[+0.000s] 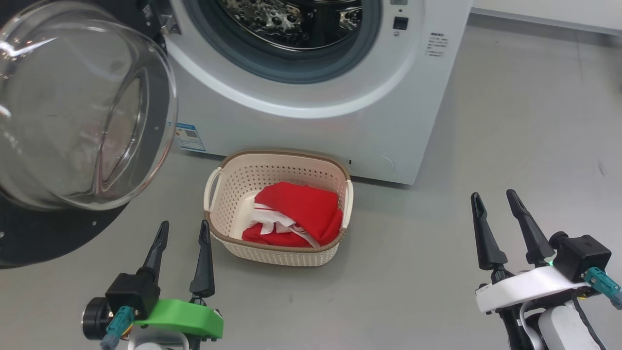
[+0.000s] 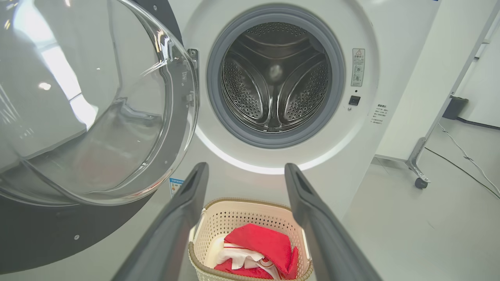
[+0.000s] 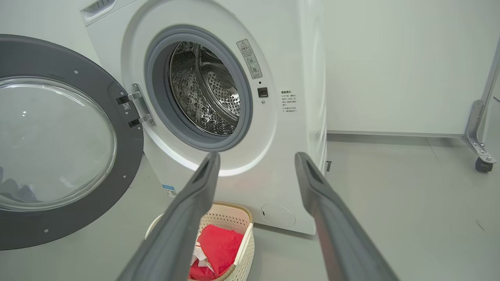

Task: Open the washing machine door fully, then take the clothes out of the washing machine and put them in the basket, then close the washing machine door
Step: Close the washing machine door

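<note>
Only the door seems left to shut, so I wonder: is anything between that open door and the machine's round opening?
Nothing visible does. The washing machine door stands open at the left, the drum holds nothing, and the basket with the clothes sits low on the floor beneath the drum.

The head view looks steeply down at the floor [image 1: 427, 291] before the washing machine [image 1: 311, 126], the basket [image 1: 279, 255] near its middle, the left hand [image 1: 185, 223] and right hand [image 1: 493, 193] at its lower corners. The left wrist view sits low, facing the drum [image 2: 275, 78] squarely, close by the open door [image 2: 39, 242]; the right wrist view looks from farther right, aslant. All three share machine front, door and basket.
</note>
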Controlling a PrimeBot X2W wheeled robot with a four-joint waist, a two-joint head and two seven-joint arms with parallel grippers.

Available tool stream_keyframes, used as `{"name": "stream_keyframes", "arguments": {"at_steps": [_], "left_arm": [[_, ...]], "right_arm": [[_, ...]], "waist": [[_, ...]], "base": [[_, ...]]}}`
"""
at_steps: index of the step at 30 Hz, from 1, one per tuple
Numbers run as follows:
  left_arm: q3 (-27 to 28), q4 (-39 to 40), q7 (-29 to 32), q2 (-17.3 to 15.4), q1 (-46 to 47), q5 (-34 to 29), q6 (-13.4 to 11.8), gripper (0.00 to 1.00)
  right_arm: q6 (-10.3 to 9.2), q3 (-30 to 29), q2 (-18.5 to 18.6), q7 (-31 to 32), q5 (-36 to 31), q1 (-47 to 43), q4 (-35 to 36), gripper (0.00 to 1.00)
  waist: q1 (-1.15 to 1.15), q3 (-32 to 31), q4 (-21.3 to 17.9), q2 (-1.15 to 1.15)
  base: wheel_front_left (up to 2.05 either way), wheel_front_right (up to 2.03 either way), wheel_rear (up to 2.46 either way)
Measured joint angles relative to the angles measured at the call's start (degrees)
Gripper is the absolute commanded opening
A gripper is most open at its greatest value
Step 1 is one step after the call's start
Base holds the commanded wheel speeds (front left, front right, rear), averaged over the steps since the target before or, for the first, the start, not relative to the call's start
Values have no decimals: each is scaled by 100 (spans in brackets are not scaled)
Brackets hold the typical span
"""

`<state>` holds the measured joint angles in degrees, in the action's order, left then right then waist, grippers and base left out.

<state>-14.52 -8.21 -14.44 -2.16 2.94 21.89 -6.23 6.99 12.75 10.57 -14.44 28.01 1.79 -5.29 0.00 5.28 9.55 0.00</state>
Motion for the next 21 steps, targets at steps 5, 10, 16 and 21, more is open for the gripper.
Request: {"name": "stream_keyframes", "arguments": {"at_steps": [5,10,16,21], "left_arm": [[-7,7,0,0,-2,-32,-1,100],[-9,7,0,0,-5,-63,-1,100],[5,26,0,-3,-10,-307,-1,100],[122,90,0,-7,-43,-355,-1,100]], "right_arm": [[0,25,-2,0,0,-1,20,100],[0,60,-9,0,0,-4,27,100],[0,96,-55,0,-2,-43,38,100],[0,202,-88,0,-40,-84,38,100]], "waist": [[0,-22,471,0],[0,-65,861,0],[0,-128,1278,0],[0,-178,1546,0]], "base": [[0,0,0],[0,0,0],[0,0,0],[0,0,0]]}}
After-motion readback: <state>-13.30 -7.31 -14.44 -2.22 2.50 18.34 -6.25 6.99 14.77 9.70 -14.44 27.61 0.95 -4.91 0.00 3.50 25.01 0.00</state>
